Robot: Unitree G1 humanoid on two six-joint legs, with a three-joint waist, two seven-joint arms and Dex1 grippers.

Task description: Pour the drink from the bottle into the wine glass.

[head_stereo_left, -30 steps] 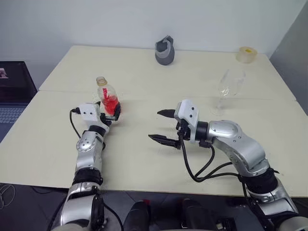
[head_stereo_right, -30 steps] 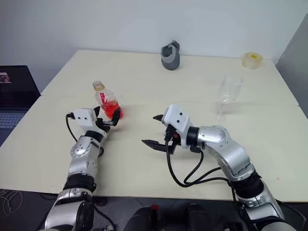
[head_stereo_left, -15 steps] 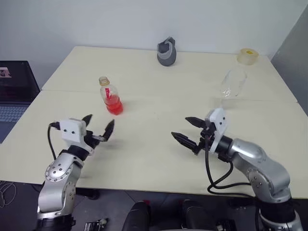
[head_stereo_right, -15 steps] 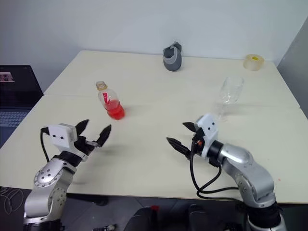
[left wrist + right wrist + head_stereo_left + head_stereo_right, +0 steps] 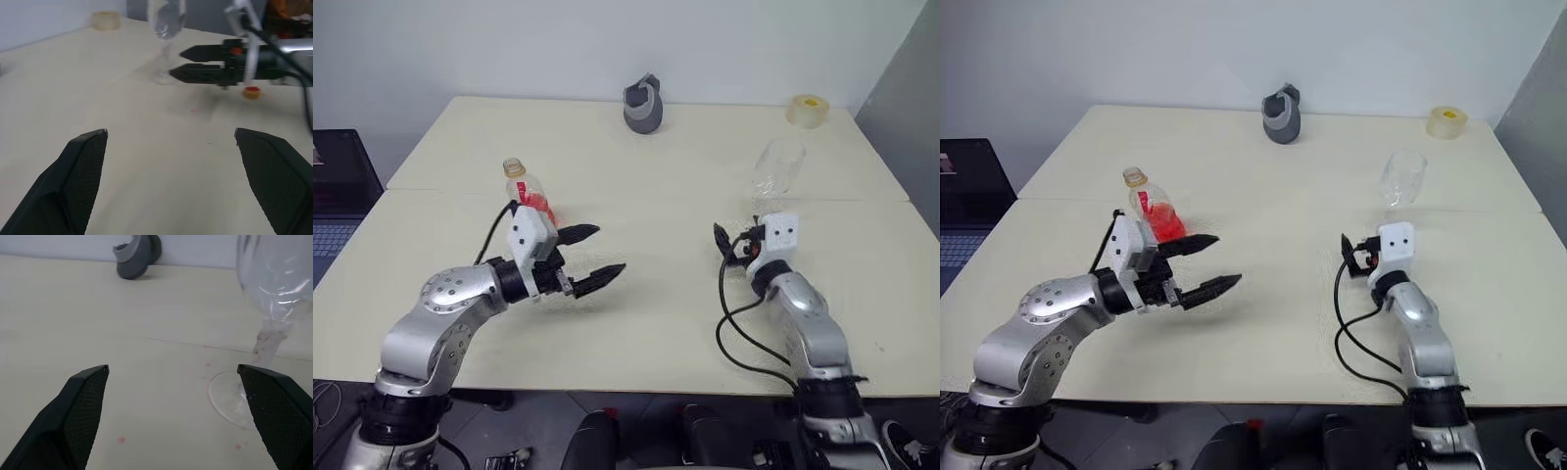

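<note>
Nothing had been poured. The bottle point(image 5: 525, 192) stood upright on the left half of the table point(image 5: 636, 323), the red drink point(image 5: 1167, 225) sitting low in its body, neck apparently uncapped. The wine glass point(image 5: 775, 171) stood upright on the right half, bowl looking empty. Well apart, those two.

Left gripper point(image 5: 591, 257) hovered just in front of the bottle, pointing toward the table's middle, fingers spread wide and holding nothing. Right gripper point(image 5: 1353, 257) sat just near of the glass foot, jaws open, also empty-handed. By my reckoning the whole job remained: grasp bottle, carry it over, tip it into the glass.

Head views gave the layout, plus a grey holder point(image 5: 643, 103) and a tape roll point(image 5: 806, 109) at the far edge. Left wrist view added something the head views missed: a small orange cap-like piece point(image 5: 252, 92) lying on the table close to the right gripper. Right wrist view showed the glass stem and foot point(image 5: 234, 396) close up, at and just beyond the right-hand fingertip, and faint reddish specks on the tabletop.
</note>
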